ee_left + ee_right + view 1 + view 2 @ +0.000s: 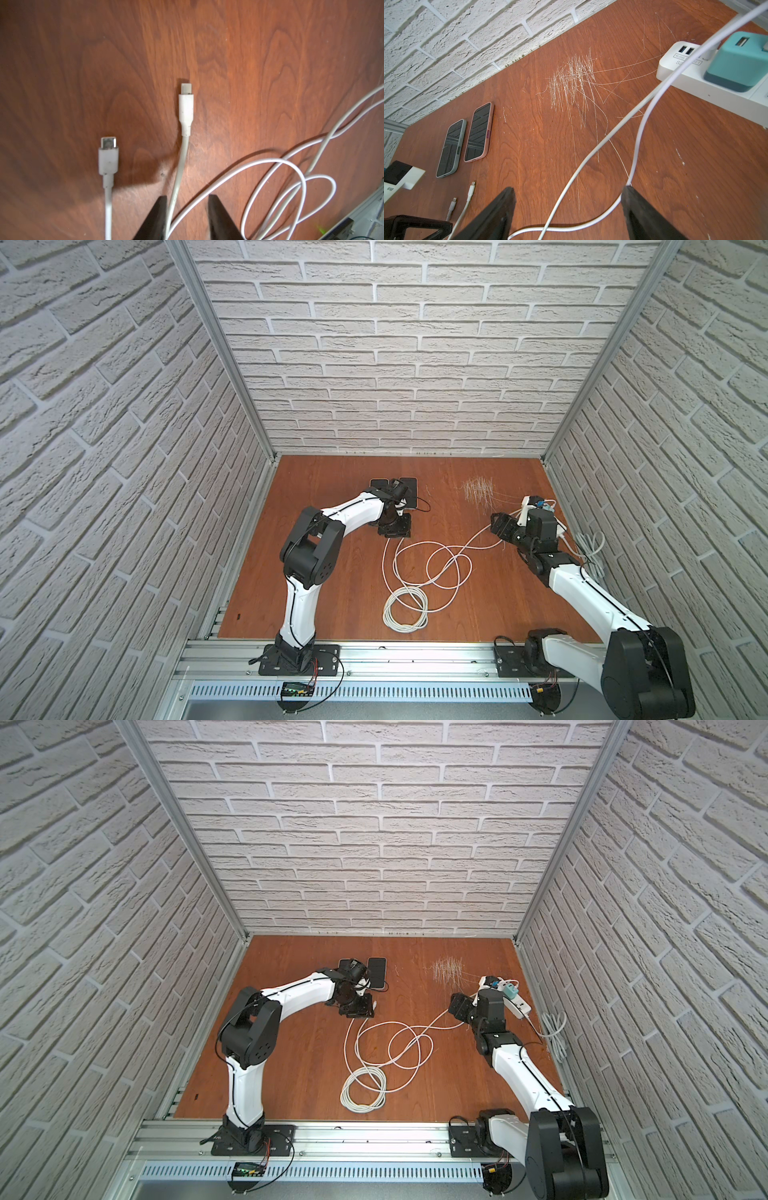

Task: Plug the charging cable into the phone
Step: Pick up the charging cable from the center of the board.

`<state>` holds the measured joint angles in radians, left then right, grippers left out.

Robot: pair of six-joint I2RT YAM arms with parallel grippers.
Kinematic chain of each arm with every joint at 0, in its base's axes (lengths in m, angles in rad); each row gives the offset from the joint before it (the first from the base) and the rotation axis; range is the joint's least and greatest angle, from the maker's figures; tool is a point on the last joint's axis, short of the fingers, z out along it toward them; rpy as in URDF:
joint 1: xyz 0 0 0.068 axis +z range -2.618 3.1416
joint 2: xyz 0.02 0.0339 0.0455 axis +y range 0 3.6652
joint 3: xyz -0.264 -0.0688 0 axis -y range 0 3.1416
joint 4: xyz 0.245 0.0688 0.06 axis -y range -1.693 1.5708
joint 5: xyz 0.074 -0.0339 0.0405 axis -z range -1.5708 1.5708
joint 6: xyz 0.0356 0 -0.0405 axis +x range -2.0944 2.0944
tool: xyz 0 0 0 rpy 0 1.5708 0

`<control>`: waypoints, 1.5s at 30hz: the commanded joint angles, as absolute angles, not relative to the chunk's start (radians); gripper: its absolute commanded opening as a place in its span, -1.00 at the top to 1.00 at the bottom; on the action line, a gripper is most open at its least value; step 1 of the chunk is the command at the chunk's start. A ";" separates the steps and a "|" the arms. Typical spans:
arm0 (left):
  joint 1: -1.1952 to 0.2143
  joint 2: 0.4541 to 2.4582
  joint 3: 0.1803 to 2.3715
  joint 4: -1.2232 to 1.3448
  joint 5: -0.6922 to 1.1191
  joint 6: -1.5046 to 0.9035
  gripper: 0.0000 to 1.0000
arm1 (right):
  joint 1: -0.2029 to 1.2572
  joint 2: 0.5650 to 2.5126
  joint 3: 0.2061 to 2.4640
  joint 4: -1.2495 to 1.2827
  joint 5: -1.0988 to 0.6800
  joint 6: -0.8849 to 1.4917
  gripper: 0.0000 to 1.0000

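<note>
**Item:** charging cable (180, 166), white. Its connector (186, 108) lies flat on the bench (529, 158) with a second connector (108, 160) beside it. Both lie near the pink-cased phone (478, 133) and the grey-cased phone (450, 148).

**Left tool** (187, 196): jaws apart astride the cable, well behind the plug, not clamped.

**Right tool** (568, 188): wide open, with slack cables running between its jaws.

**Hazards, as we judge them:**
- A grip this far back lets the plug droop and miss the port.
- The wrong connector or phone gets chosen.
- The coil (388, 610) snags.
- The phone slides when pushed.

**Surface:** reddish wood veneer with a scratched patch (571, 83).

**Room:** white brick-pattern walls (415, 344); power strip (695, 89) near the right wall.
</note>
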<state>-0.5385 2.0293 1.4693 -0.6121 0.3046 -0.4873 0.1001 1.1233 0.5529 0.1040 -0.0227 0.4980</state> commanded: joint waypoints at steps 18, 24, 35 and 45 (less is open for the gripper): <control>-0.539 2.097 1.434 -0.545 0.368 -0.517 0.51 | 0.114 1.122 0.563 0.111 -0.020 0.498 -0.69; -0.537 2.086 1.429 -0.529 0.382 -0.511 0.85 | 0.113 1.127 0.564 0.110 -0.020 0.499 -0.69; -0.565 1.848 1.283 -0.357 0.352 -0.470 1.00 | 0.114 1.074 0.555 0.120 -0.085 0.484 -0.69; -0.602 1.539 1.006 -0.092 0.310 -0.407 1.00 | 0.160 1.132 0.593 0.365 -0.617 0.563 -0.54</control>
<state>-0.6003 1.5711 1.0763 -0.2199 0.3191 -0.4366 0.1310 1.1034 0.5602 0.2256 -0.4046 0.5251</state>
